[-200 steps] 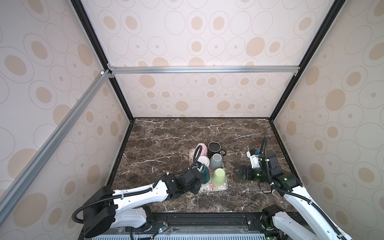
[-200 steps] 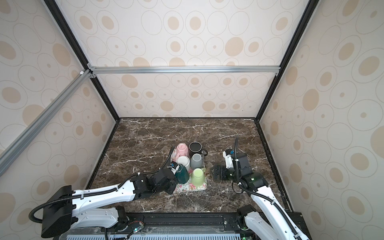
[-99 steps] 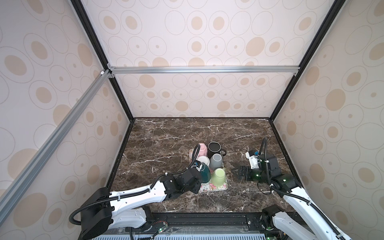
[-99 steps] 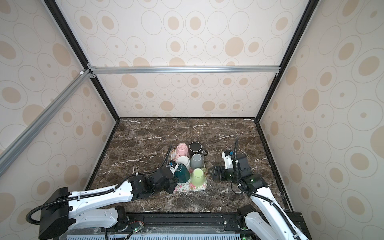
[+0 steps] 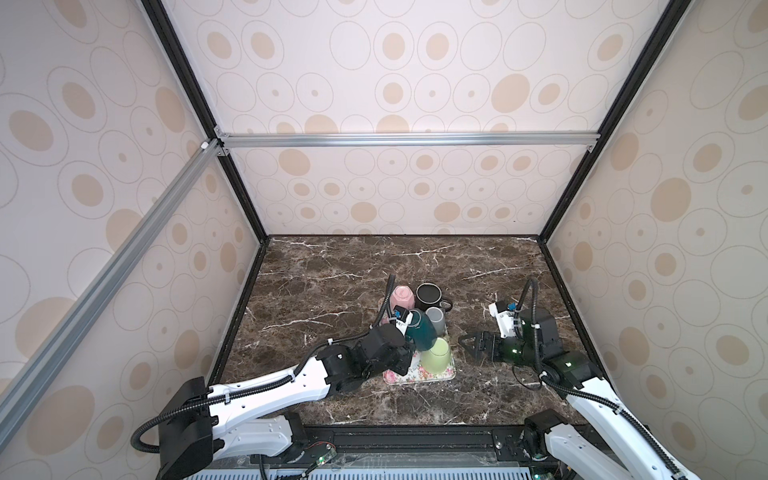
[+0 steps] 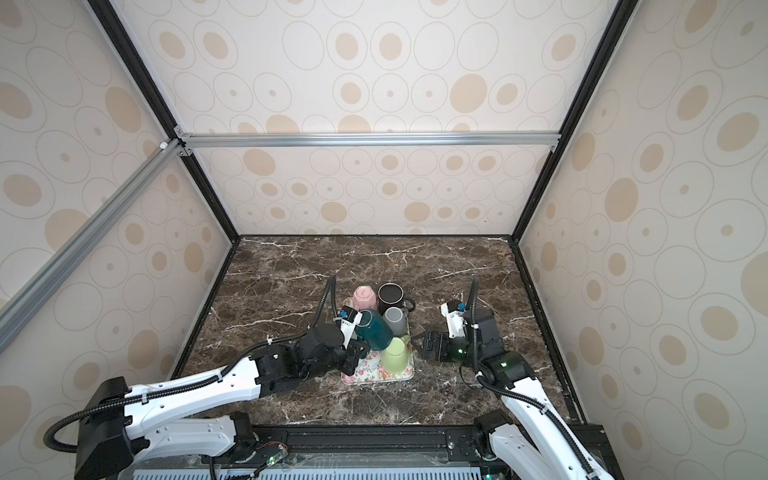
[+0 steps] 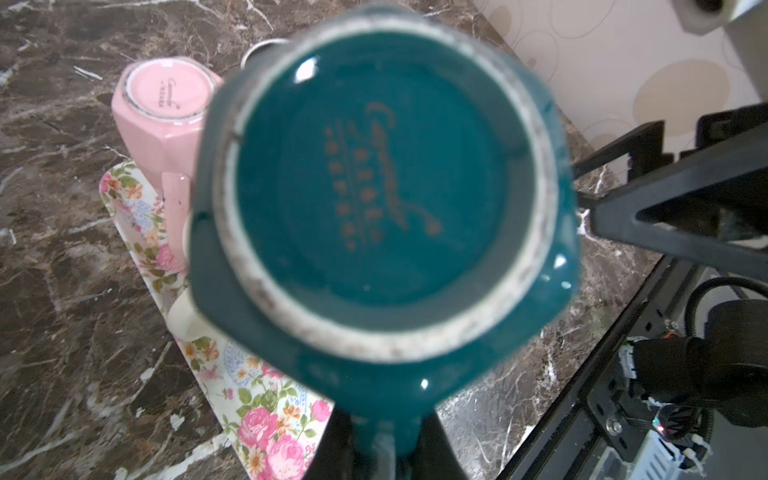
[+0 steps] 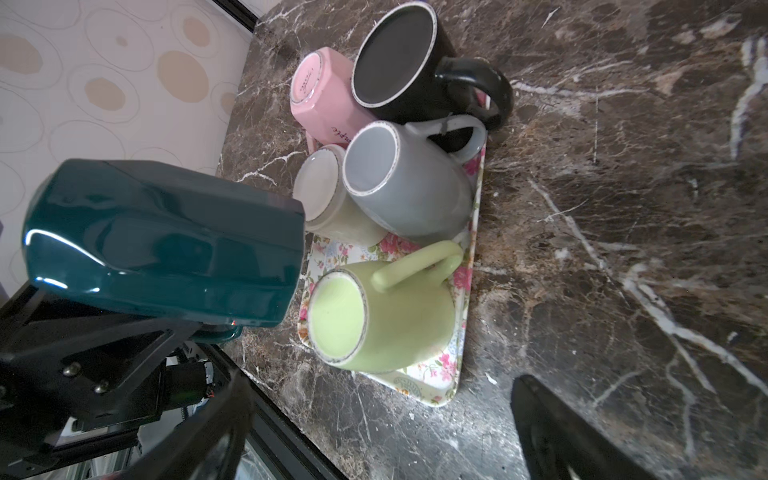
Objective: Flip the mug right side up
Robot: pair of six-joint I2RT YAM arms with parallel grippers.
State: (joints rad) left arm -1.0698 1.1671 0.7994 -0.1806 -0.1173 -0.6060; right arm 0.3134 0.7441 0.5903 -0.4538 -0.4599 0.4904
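Teal mug (image 7: 374, 199), glossy and faceted, tilted, pale-ringed base showing.

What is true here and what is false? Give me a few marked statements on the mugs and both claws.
1. The left claw grips the teal mug, held clear of the floral tray. True.
2. The right claw is open and holds nothing. True.
3. The pink mug and the light green mug stand base up. True.
4. The teal mug is upright with its mouth up. False: it is tipped on its side in the grip.
5. The right claw touches the light green mug. False: it is apart from it, beside the tray.
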